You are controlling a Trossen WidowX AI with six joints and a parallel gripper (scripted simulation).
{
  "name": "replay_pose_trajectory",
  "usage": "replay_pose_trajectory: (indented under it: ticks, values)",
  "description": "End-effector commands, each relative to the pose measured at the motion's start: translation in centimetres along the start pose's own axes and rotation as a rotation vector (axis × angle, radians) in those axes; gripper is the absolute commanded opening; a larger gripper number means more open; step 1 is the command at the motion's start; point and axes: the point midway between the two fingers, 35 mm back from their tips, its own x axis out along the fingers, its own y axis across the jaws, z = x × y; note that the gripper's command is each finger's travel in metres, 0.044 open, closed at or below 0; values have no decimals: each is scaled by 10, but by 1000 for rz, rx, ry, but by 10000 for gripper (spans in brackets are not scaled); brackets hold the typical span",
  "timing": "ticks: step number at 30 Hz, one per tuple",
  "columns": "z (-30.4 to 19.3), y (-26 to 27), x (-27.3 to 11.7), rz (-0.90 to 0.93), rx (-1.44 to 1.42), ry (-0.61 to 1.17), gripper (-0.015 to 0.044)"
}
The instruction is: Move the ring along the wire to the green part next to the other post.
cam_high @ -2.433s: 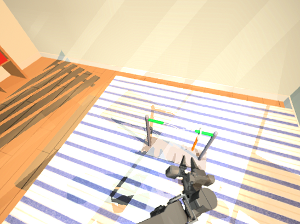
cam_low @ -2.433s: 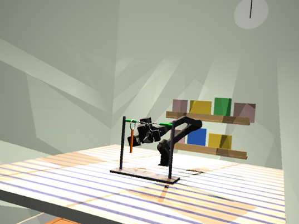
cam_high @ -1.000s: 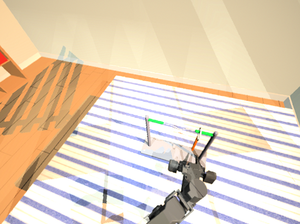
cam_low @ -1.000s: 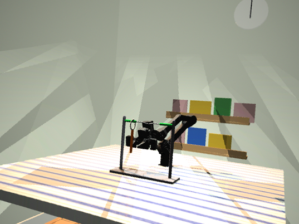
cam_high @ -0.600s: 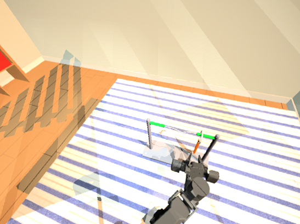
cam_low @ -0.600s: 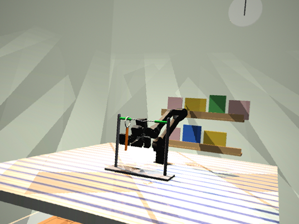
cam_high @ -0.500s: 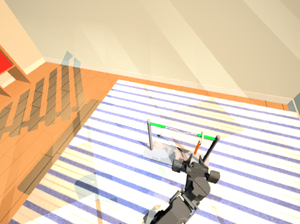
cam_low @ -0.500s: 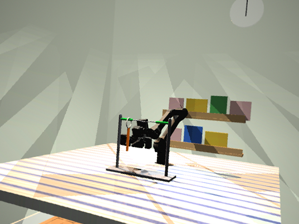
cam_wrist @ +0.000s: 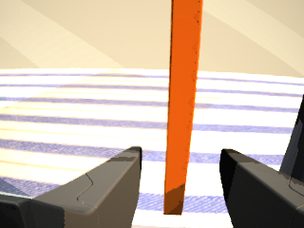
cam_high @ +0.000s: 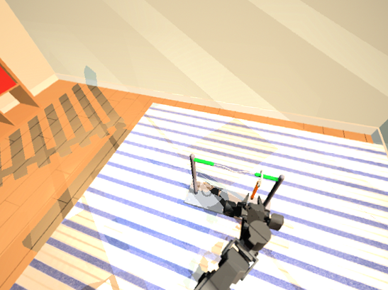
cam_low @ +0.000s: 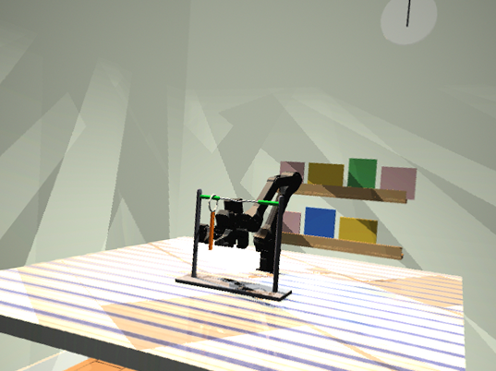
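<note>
A striped tabletop spreads under everything. The black robot arm reaches over it toward the wire frame, whose flat grey base plate carries two upright dark posts, one at the far end from the ring and the other beside it. Between their tops runs the wire, green at both ends and thin and grey in the middle.

The gripper has its fingers partway open, with a clear gap between them and nothing clamped. In the wrist view the orange handle hangs nearly upright, its lower end appearing between the fingertips, with space showing on either side. The small pale ring above it hangs around the green section nearest its post.
</note>
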Motion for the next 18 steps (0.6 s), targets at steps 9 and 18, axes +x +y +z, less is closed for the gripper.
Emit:
replay_pose_trajectory:
  ticks: [9,18]
  values:
    - [-3,2,19,-5,7,-3,160]
    - [-4,3,23,-5,7,-4,160]
